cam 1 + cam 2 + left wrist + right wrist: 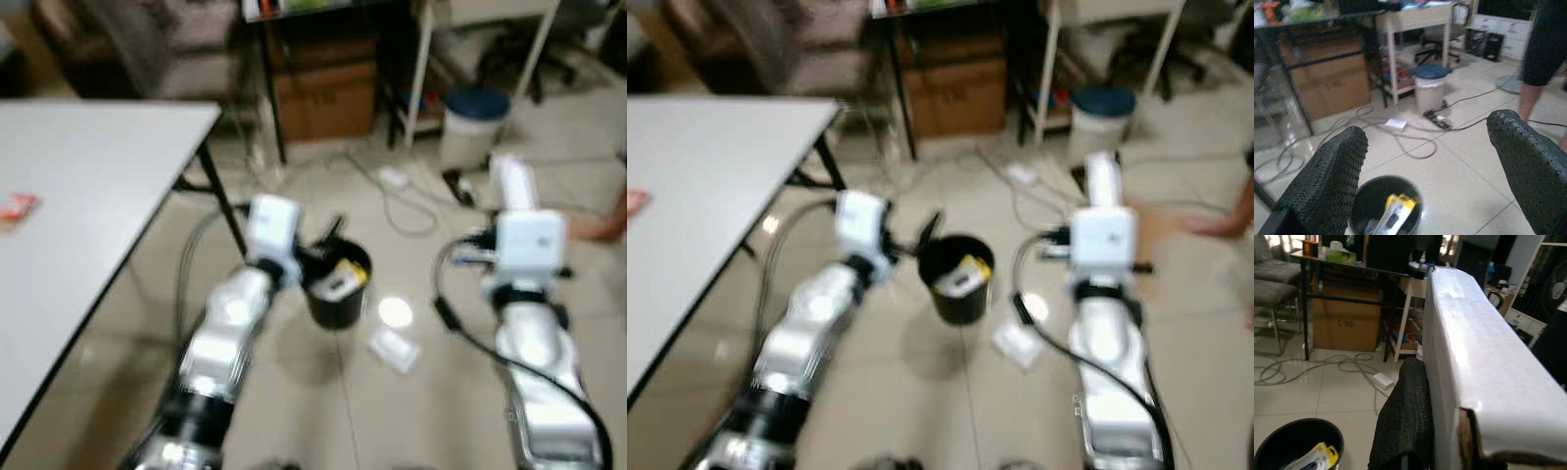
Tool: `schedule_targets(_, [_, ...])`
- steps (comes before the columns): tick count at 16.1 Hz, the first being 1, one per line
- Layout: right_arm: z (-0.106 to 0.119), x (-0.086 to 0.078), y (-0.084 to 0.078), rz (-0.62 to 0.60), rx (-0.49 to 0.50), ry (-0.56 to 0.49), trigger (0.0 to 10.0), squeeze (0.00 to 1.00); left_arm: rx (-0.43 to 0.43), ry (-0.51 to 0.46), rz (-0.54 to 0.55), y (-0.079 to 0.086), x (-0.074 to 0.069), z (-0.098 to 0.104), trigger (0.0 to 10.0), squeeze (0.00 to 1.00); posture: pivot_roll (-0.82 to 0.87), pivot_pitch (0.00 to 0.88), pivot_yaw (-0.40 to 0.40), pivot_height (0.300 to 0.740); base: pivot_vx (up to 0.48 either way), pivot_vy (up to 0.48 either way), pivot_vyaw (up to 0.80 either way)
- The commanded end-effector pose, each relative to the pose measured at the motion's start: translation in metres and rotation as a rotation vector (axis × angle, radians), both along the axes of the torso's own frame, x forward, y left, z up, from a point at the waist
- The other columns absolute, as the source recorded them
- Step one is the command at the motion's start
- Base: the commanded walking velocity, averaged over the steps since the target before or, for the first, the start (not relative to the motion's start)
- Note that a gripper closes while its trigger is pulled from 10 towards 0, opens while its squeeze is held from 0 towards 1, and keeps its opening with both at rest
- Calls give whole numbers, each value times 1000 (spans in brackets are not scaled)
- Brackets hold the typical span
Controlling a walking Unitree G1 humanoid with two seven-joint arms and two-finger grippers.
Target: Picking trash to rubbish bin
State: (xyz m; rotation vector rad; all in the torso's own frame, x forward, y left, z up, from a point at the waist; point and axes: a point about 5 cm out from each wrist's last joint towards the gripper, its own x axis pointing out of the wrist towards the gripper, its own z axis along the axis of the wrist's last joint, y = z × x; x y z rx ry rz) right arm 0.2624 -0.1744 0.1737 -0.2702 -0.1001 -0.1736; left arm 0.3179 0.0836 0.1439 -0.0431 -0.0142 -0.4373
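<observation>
Step in hand: carrying trash to the bin, by my reading; the drop is not yet made.
Right gripper (1097,181): clamped on a white box (1484,367), one black finger (1403,416) pressed flat against its side; it is held above the floor to the right of the bin.
Rubbish bin (336,286): black, round, upright on the tiled floor between the two arms, already holding a yellow-and-white packet (1396,213).
Left gripper (1430,161): fingers spread wide with nothing between them, poised by the bin's left rim.
Loose trash: a white wrapper (394,349) lies on the floor just right of the bin (views are blurred, so detail is thin).
Table (88,196): a small red item (18,208) sits near its left edge.
Next move: swing the box leftward over the bin mouth, then release.
</observation>
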Motion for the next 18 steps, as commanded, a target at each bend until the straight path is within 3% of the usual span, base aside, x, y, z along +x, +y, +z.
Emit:
schedule_targets(1, [4,0,-4,-11,-10,-22,10000,0,-5,-9,-17,-5,-1,2,10000,0,-137,118,99,740,375,0,0])
schedule_targets(18, [2,1,-6,-23,-9,-8,10000,0,-1,2,-37,-9,-4,-1,10000,0,-144,133,103,740,447,0,0])
